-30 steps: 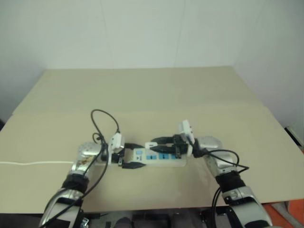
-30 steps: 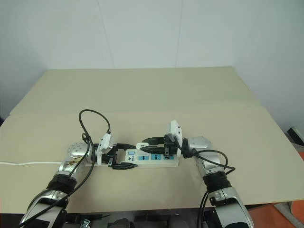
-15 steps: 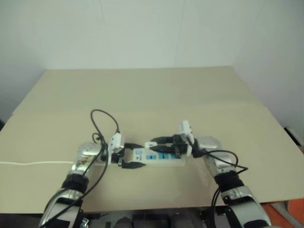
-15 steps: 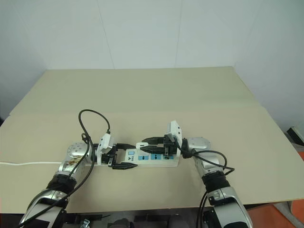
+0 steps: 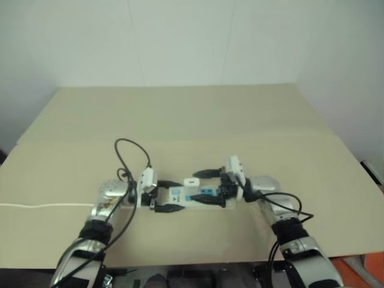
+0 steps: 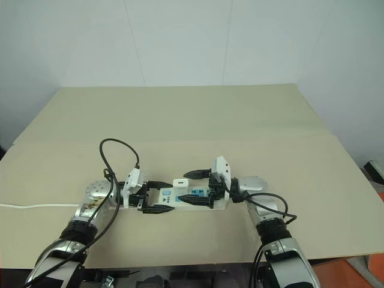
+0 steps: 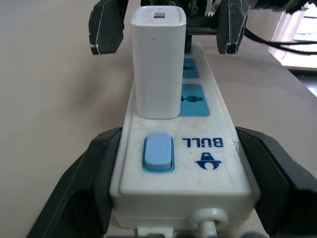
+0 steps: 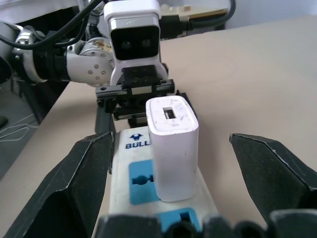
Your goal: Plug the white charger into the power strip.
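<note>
A: Two grippers, one strip between them. Where's the white charger (image 7: 158,59)?

B: Standing upright in the socket next to the switch, on the power strip (image 6: 183,199). Looks seated, so I'd call the plugging done.

A: Strip's long axis?

B: Runs left-right across the table (image 6: 180,114), switch end toward the left arm, and both grippers point inward along it.

A: Right gripper (image 8: 188,163) state?

B: Spread wide, a finger on each side of the charger with clear air between. Holding nothing.

A: Left gripper (image 7: 173,163)?

B: Partly open, fingers (image 7: 91,168) flanking the switch end. Can't tell whether the pads press on the casing or just sit beside it.

A: Which is nearer the charger?

B: Right, I'd say, though the charger sits at the left one's end of the strip. Right reaches it from the far end.

A: Next move hinges on?

B: Probably backing each arm out along the strip's axis, away from the charger, so no finger clips it.
</note>
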`<state>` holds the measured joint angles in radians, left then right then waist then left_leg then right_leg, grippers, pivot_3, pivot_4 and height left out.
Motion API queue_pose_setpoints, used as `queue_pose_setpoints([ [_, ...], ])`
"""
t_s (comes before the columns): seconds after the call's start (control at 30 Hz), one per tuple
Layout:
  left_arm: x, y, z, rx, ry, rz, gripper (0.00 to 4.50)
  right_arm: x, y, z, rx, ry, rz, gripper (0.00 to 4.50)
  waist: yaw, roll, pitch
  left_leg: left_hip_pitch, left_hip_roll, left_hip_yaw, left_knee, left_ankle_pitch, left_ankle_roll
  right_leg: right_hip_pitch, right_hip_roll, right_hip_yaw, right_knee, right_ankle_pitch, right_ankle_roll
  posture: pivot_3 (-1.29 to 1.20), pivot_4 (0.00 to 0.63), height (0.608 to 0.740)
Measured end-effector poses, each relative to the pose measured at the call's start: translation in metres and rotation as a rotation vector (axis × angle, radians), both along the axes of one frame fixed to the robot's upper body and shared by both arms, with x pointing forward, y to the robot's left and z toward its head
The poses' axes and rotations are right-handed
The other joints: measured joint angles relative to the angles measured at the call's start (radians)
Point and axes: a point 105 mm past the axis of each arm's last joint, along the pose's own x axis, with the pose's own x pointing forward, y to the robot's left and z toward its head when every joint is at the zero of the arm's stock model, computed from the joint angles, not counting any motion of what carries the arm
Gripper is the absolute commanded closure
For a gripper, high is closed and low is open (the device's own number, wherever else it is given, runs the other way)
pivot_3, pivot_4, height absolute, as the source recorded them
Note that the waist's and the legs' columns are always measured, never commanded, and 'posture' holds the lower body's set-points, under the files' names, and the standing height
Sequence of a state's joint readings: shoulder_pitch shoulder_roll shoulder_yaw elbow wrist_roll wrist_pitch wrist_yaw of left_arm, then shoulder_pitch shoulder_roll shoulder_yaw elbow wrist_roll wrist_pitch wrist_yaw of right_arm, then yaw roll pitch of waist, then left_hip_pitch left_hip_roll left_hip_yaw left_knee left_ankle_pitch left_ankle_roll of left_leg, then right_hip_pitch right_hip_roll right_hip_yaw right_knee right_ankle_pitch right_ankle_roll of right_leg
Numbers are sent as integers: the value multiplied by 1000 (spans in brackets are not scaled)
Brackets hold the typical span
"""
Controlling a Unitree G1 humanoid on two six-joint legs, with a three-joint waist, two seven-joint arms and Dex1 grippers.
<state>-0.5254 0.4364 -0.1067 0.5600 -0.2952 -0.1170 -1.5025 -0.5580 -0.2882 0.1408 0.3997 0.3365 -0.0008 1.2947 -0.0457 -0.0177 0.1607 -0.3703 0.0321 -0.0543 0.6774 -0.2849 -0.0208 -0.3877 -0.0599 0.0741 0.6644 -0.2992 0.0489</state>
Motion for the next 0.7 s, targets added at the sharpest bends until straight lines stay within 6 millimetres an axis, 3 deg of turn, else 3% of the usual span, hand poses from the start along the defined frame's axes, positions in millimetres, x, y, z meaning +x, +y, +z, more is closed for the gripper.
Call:
queue_pose_setpoints([
  [0.03, -2, 0, -1, 1, 17, -13, 23, 0, 0, 0, 1, 0, -2, 0, -1, 0, 0, -1, 0, 0, 0, 0, 0, 0, 0, 0, 0, 0, 0, 0, 150, 740],
  [0.2, -4, -1, 3, 3, -6, -46, 23, 0, -1, 1, 3, -11, -3, 0, 1, 0, 0, -2, 0, 0, 0, 0, 0, -1, 0, -1, -1, 0, 0, 0, 150, 740],
  [0.4, -5, -1, 34, -27, -121, -60, 23, 0, -12, 5, 8, -24, -12, 0, 1, 0, 0, -3, 0, -1, 0, 0, 0, -1, 0, -1, -1, 0, 0, 0, 150, 740],
  [0.57, -14, 46, 82, 5, -137, -41, 23, -5, -62, 39, 31, -144, -89, 0, 0, 2, 4, -4, 0, -1, -1, 0, 0, -2, 0, -1, -1, 0, 0, 0, 150, 740],
  [0.7, -23, 78, 100, 109, -160, 7, 23, -19, -104, 45, -82, -184, -145, 0, 4, 3, 5, -4, 0, -1, -1, -1, 2, -1, -1, -1, -2, 0, 0, 0, 150, 740],
])
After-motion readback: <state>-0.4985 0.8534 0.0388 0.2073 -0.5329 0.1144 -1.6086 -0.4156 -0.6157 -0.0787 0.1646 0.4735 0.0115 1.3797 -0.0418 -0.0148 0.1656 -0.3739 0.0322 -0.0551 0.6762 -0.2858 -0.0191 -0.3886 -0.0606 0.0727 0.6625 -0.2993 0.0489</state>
